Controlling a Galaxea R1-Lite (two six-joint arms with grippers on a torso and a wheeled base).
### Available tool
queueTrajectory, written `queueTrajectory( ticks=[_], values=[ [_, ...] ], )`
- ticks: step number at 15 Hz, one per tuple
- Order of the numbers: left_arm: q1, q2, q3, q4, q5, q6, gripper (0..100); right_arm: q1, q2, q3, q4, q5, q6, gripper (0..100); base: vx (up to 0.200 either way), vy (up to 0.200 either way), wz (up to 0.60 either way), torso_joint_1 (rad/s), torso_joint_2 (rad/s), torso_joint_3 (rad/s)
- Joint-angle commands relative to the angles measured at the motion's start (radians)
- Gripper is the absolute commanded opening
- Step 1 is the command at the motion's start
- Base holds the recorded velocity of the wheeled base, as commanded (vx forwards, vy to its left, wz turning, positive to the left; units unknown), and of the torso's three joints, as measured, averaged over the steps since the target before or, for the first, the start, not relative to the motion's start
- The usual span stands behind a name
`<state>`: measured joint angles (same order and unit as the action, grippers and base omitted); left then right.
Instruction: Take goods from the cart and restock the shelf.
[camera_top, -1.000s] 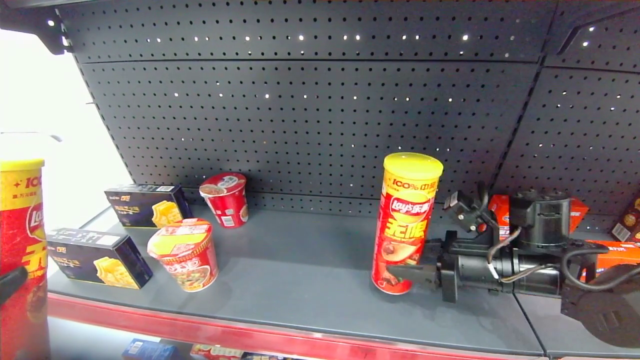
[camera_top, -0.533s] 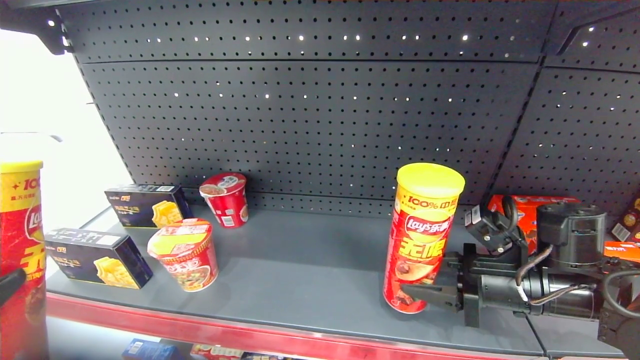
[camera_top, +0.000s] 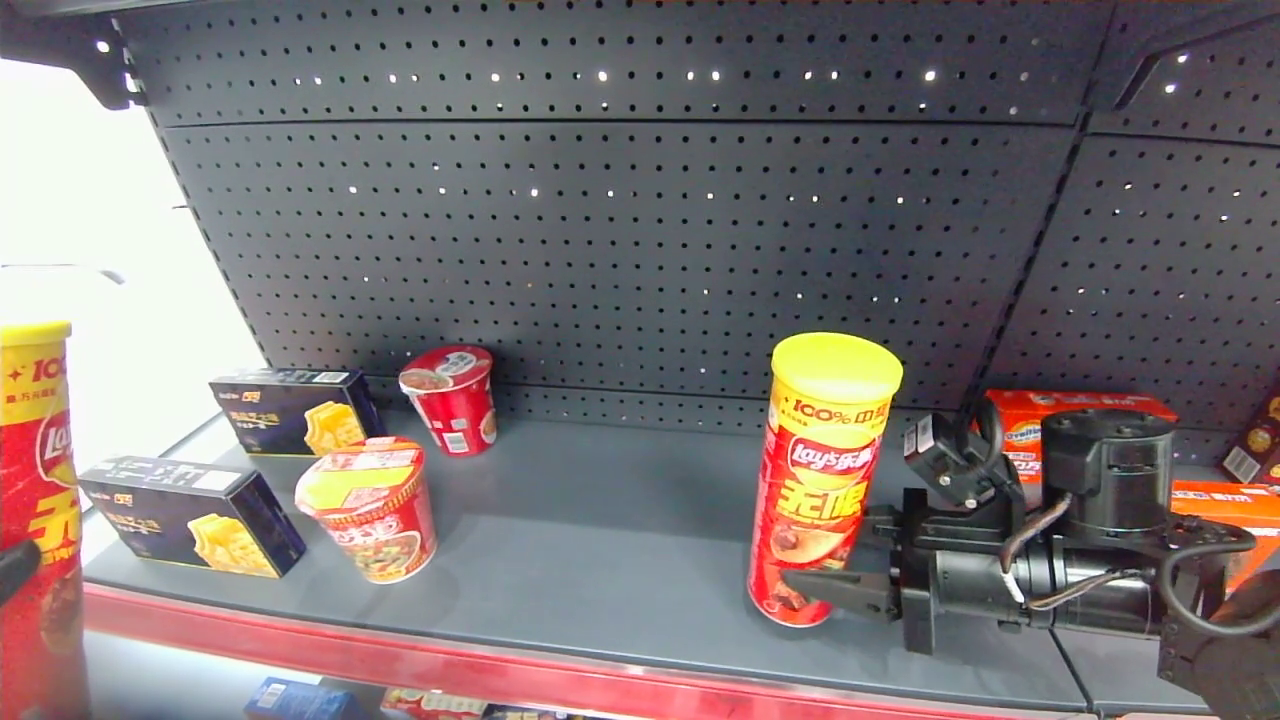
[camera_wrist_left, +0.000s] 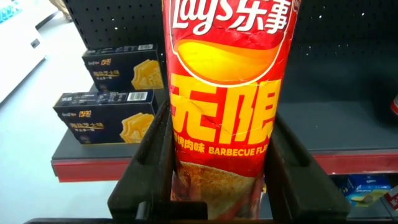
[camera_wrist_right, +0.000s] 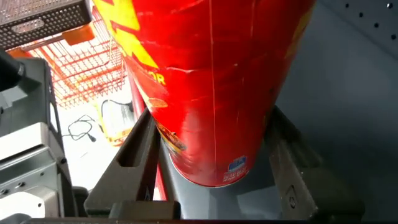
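A tall red chip can with a yellow lid (camera_top: 822, 470) stands slightly tilted at the right of the grey shelf (camera_top: 600, 540), its base at or just above the surface. My right gripper (camera_top: 815, 590) is shut on its lower part; from the right wrist, the fingers (camera_wrist_right: 140, 155) flank the can (camera_wrist_right: 211, 81). At the far left, in front of the shelf, my left gripper (camera_wrist_left: 224, 180) is shut on a second chip can (camera_wrist_left: 227, 106), whose red and yellow side (camera_top: 30, 480) also shows from the head.
Two dark boxes (camera_top: 190, 515) (camera_top: 295, 408) and two red noodle cups (camera_top: 372, 508) (camera_top: 452, 398) fill the shelf's left part. Orange boxes (camera_top: 1075, 410) lie behind my right arm. A perforated back panel (camera_top: 620, 250) closes the rear. The orange wire cart (camera_wrist_right: 68, 56) stands below. The shelf's middle is bare.
My right gripper carried its can forward and rightward, lower toward the shelf front, then back a little left. The left can drifted slightly left.
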<state>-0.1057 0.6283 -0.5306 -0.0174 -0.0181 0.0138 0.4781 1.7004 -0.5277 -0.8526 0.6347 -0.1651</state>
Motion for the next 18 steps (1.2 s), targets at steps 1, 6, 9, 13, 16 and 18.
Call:
queueTrajectory(
  ticks=[1,6,9,13,16,18],
  values=[
    [0.000,0.001,0.000,0.001,0.000,0.000,0,0.004,0.053,0.000,-0.023,0.000,0.001,0,0.000,0.000,0.00,0.000,0.00,0.000],
    [0.000,0.004,0.000,0.001,0.000,0.000,0,0.016,0.084,-0.002,-0.033,0.000,0.003,0,0.000,0.000,0.00,0.000,0.00,0.000],
    [0.000,0.005,0.000,0.001,0.000,0.000,0,0.017,0.113,-0.018,-0.039,0.000,0.003,0,0.000,0.000,0.00,0.000,0.00,0.000],
    [0.000,0.007,0.003,0.001,0.000,-0.002,0,0.028,0.145,-0.037,-0.040,0.000,0.003,0,0.000,0.000,0.00,0.000,0.00,0.000],
    [-0.002,0.008,0.012,0.001,0.000,-0.002,0,0.028,0.146,-0.035,-0.040,0.000,0.003,0,0.000,0.000,0.00,0.000,0.00,0.000],
    [-0.002,0.008,0.012,0.001,0.001,-0.002,0,0.030,0.146,-0.034,-0.040,0.000,0.003,0,0.000,0.000,0.00,0.000,0.00,0.000]
  ],
)
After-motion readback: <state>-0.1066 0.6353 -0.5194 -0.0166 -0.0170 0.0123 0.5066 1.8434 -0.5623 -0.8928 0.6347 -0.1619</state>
